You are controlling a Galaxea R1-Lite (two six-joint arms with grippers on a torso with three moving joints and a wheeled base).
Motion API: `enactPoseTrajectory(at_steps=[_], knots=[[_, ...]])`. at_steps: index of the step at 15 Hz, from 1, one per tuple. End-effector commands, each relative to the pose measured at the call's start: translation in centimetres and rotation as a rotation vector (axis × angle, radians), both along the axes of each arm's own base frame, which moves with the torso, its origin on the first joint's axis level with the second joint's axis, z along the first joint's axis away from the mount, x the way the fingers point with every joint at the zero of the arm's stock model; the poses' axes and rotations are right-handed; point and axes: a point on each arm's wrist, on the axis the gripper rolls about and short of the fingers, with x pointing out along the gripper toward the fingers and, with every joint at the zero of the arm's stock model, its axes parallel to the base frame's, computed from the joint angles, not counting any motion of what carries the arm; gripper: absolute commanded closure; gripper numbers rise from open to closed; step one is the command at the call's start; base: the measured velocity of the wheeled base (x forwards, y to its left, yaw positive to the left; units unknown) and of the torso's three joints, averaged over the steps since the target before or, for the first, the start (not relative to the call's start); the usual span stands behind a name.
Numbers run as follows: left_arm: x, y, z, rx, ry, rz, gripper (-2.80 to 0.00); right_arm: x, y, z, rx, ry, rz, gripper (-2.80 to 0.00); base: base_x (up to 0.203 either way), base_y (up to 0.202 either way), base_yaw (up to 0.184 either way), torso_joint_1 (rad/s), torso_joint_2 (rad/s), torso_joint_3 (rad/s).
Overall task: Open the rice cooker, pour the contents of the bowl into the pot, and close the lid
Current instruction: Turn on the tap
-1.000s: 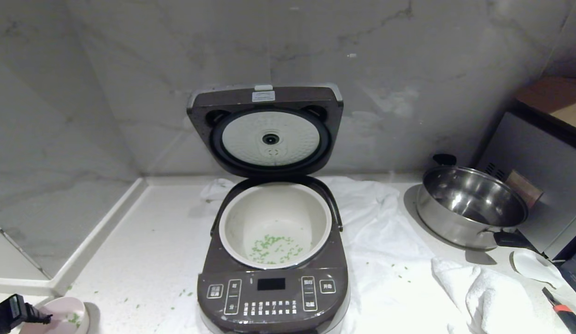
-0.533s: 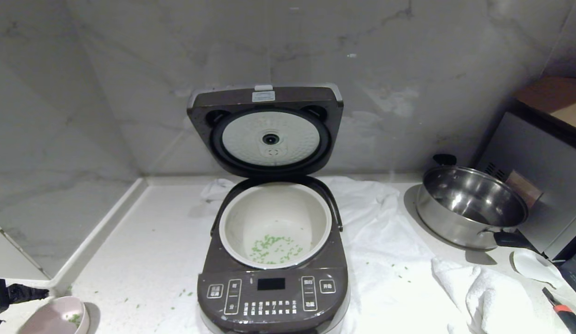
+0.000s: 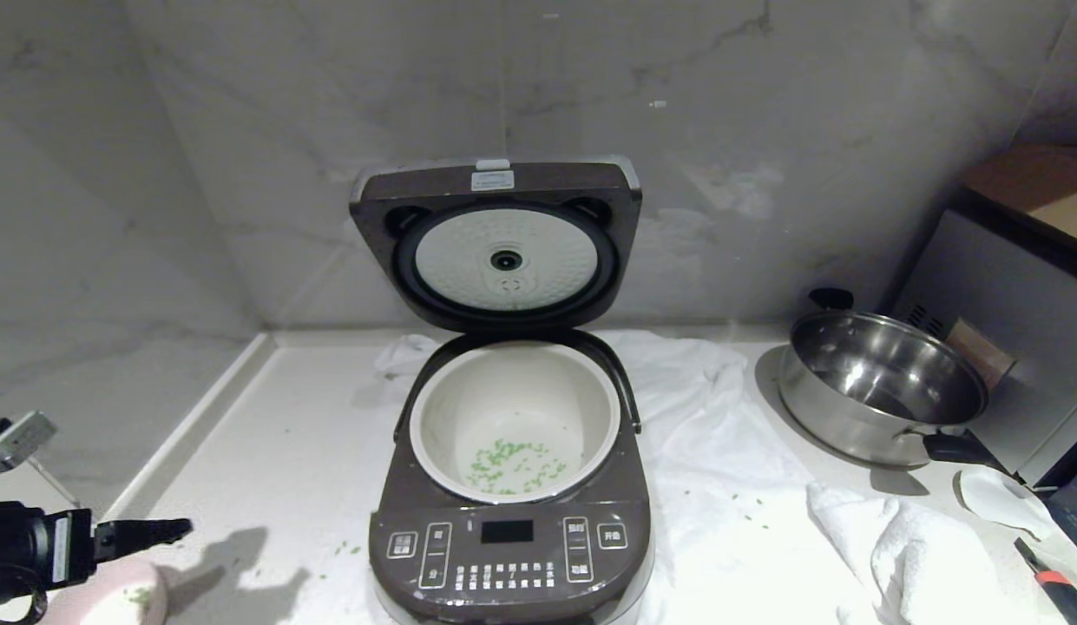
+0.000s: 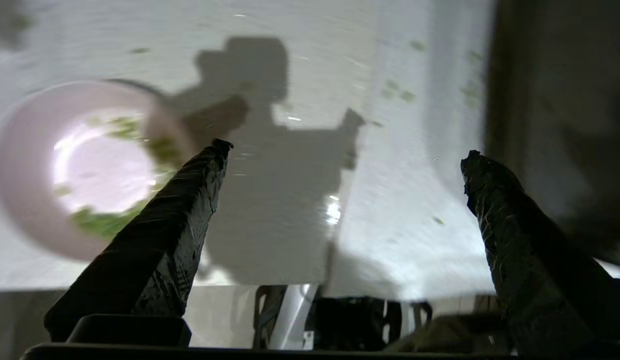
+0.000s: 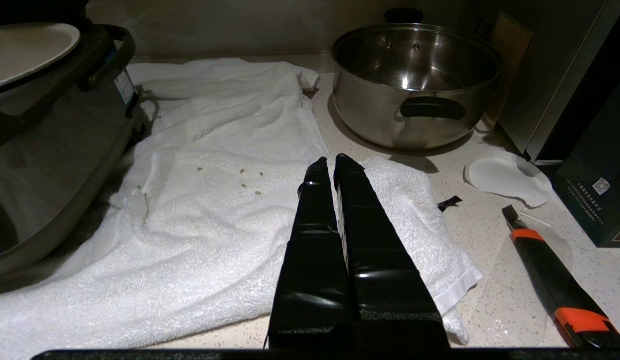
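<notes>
The lid (image 3: 495, 243) stands up and green contents (image 3: 510, 464) lie in the pot (image 3: 514, 417) — opening and pouring look done, only closing left — while the left hand (image 4: 344, 155), spread and empty, hovers by the bowl (image 4: 27, 165) on the bench (image 3: 269, 451).

Shiny steel pan (image 3: 881, 386), terry towel (image 5: 215, 200)
</notes>
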Motion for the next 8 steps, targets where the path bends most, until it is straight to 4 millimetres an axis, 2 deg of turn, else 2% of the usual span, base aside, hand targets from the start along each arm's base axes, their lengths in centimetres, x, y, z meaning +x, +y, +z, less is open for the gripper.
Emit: enactPoseTrajectory(at_steps=[1,3,5,7,8], knots=[[-0.8,-4.1,1.3,0.013,-0.08,-0.199,-2.8,0.0,0.0,0.0,0.0,0.0,0.0,0.0,0.0,0.0,0.0,0.0,0.0,0.0],[-0.7,-6.7,2.4,-0.019,-0.125,-0.32,-2.8,0.0,0.0,0.0,0.0,0.0,0.0,0.0,0.0,0.0,0.0,0.0,0.0,0.0],[-0.4,-8.4,3.8,-0.032,-0.225,-0.4,-2.8,0.0,0.0,0.0,0.0,0.001,0.0,0.0,0.0,0.0,0.0,0.0,0.0,0.0],[0.1,-8.7,5.4,-0.035,-0.389,-0.389,-2.8,0.0,0.0,0.0,0.0,0.001,0.0,0.0,0.0,0.0,0.0,0.0,0.0,0.0],[-0.3,-8.7,6.5,-0.051,-0.473,-0.367,-2.8,0.0,0.0,0.0,0.0,0.001,0.0,0.0,0.0,0.0,0.0,0.0,0.0,0.0]])
